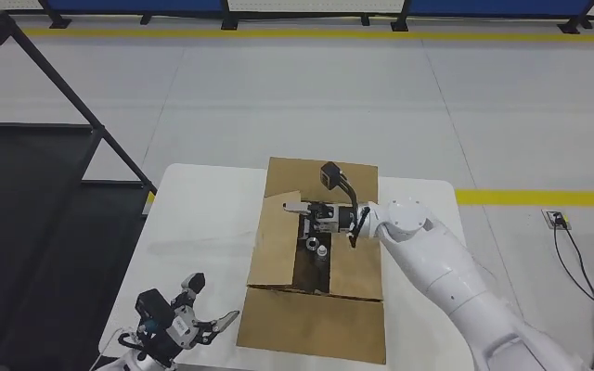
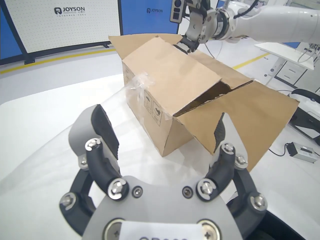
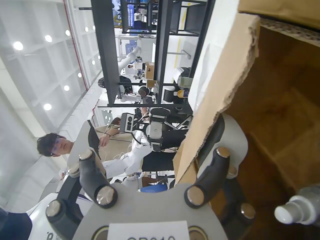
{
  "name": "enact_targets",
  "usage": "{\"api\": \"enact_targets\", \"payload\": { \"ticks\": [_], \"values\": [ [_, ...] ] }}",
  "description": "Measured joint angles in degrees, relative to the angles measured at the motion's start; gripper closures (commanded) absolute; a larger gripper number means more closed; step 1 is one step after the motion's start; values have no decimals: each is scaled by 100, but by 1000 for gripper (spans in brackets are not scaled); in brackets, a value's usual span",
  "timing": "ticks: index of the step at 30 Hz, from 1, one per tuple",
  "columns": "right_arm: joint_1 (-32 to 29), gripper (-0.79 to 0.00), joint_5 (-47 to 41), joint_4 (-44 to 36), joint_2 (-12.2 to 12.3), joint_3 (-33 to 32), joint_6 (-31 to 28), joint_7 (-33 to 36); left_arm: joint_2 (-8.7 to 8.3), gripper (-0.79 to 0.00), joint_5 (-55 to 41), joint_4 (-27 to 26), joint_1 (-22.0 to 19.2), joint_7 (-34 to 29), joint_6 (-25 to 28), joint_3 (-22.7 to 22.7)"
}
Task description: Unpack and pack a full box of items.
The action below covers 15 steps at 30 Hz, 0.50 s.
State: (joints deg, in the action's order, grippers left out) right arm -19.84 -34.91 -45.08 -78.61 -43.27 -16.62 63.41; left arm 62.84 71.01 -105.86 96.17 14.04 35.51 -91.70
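Nearest the left wrist camera sits the left gripper (image 2: 162, 116) (image 1: 212, 304), jaws spread wide with nothing between them, low over the near left part of the white table (image 1: 204, 223) (image 2: 50, 126), one fingertip close beside the box's near flap.

That box stands mid-table with its mouth facing up. Its body looks longer across the table than from near to far (the spread flaps make this hard to judge). One big flap lies flat toward the robot, another lies out on the far side, and two side flaps lean in, leaving a dark slot of opening between them.

Over the far left of that slot hangs the right gripper (image 1: 302, 211) (image 2: 186, 46) (image 3: 157, 131). Its jaws are apart, and a ragged-edged flap (image 3: 222, 81) runs between them, lying against one finger (image 3: 225, 136); the other finger (image 3: 90, 138) is clear of it. This flap stands between that other finger and the box's inside.

Down in the box stands a bottle (image 3: 297, 209) (image 1: 317, 249), greyish with a white neck, upright, close beside the right gripper.

The box is plain brown corrugated card. Black handling symbols are printed on its left wall, and crumpled clear tape (image 2: 140, 81) clings to the upper edge there.

A black rack (image 1: 56, 185) stands just left of the table, and a yellow floor line (image 1: 520, 197) runs off to the right.
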Motion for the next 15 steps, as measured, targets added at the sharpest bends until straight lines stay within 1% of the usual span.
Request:
{"api": "enact_targets", "payload": {
  "ticks": [5,10,15],
  "values": [
    [122,-785,-110,-205,-90,-26,-56,21,21,-785,254,-162,-199,-215,-222,271],
    [308,-785,-24,-238,-242,124,81,-96,79,-785,94,-245,-460,-510,-797,551],
    [462,-785,-33,-75,-402,271,156,-63,124,-785,-59,-158,-765,-776,-1150,765]
  ]
}}
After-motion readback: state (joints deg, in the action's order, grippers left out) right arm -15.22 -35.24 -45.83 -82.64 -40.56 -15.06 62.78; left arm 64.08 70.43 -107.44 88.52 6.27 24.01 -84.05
